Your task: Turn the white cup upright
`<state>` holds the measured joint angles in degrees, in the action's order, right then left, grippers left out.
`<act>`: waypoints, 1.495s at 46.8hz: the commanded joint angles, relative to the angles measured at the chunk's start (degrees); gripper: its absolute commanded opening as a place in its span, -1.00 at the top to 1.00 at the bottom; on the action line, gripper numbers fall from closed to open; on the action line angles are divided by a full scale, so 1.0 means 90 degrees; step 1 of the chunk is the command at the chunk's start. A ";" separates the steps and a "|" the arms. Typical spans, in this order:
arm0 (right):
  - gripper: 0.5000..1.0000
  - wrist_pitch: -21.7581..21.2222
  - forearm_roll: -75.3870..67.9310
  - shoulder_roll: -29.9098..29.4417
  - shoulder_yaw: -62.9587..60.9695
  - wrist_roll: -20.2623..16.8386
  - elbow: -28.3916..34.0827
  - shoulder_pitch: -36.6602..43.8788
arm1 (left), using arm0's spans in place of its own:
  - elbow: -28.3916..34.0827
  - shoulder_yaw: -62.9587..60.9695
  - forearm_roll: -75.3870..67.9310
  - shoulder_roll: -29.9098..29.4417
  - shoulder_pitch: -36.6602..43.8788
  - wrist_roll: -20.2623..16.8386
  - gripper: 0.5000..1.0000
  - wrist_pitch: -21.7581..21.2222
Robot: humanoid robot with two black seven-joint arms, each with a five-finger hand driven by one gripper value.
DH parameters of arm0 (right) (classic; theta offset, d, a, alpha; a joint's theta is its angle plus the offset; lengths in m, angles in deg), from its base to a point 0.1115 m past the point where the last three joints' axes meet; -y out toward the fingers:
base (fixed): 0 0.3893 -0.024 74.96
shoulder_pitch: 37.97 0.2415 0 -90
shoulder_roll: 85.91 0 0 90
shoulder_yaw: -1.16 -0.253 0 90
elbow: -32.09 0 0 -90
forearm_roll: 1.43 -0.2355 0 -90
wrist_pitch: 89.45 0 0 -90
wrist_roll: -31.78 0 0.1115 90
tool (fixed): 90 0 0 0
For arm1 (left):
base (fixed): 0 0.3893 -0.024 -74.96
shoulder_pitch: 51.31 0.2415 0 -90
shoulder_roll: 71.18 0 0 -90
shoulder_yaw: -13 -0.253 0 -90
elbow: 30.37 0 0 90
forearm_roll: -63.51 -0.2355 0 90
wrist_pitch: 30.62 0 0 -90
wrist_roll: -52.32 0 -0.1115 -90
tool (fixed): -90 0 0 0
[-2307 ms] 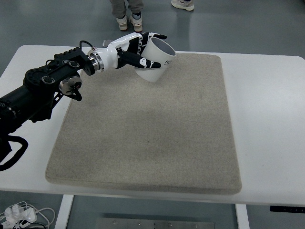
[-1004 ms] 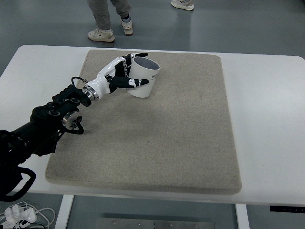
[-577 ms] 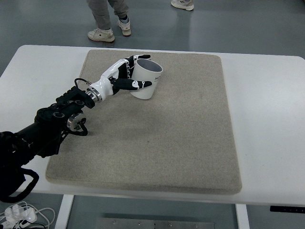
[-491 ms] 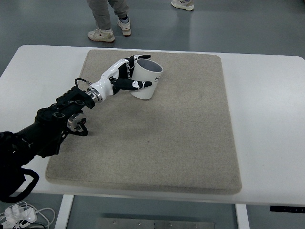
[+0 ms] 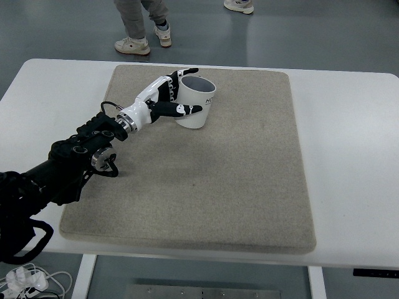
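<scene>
Your white cup [image 5: 196,111] sits on the far middle part of the grey mat [image 5: 206,187], which covers most of the white worktop [image 5: 349,156]. The cup's mouth faces up and leans slightly toward the far right, so its long axis runs close to vertical with a small tilt; the dark inside is visible through the rim. Your left hand [image 5: 163,99] reaches in from the near left and wraps the cup's left side: one of the fingers [image 5: 184,110] lies across the near wall, others curl around the far side at the rim. At the far edge, a person's legs and shoes [image 5: 142,40] stand on the floor.
</scene>
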<state>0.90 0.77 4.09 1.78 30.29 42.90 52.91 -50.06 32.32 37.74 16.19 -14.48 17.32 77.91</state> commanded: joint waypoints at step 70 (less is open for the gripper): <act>-0.81 0.0000 0.0000 0.0000 0.0000 0.0000 0.0000 0.0000 | 0.0596 0.1145 0.1408 -0.0459 -0.1212 0.0000 -0.97 0.0167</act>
<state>0.90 0.76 4.09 1.78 30.29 42.90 52.91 -44.99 42.29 50.20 12.02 -25.76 17.32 78.68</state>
